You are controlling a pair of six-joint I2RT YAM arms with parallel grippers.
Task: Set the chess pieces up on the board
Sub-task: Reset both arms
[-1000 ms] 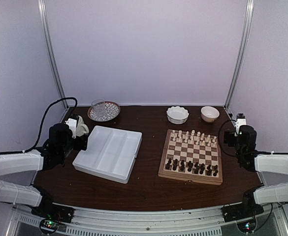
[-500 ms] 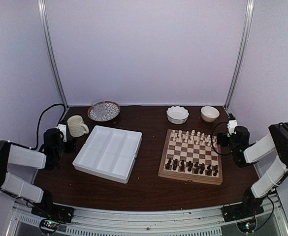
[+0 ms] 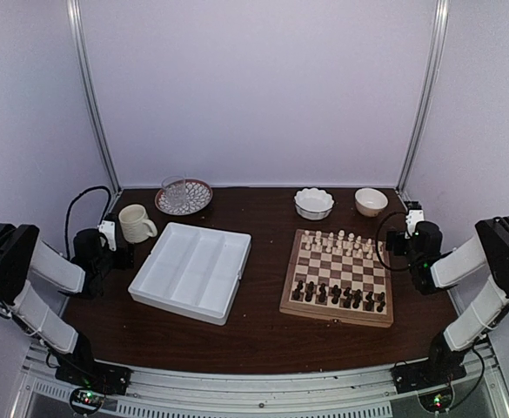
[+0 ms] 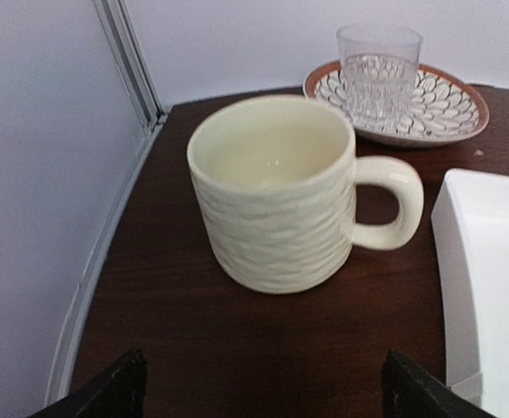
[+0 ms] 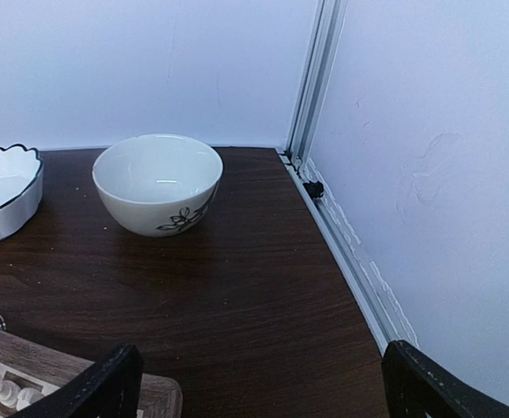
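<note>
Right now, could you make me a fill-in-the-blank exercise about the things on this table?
1. The clear ribbed glass stands on the patterned brown-rimmed ____.
2. The handle of the cream ribbed mug points toward the white rectangular ____.
3. The dark brown chess pieces stand on the ____ side of the square wooden chessboard, the pale cream pieces opposite.
4. The left gripper and right gripper are both empty and ____.

Missing words: plate; tray; near; open.

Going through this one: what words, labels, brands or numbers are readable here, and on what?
None readable in any view.
The mug, glass, white tray and board show no lettering.
The plate bears only a petal pattern and the small bowl only a flower motif: decoration, not text.
</note>
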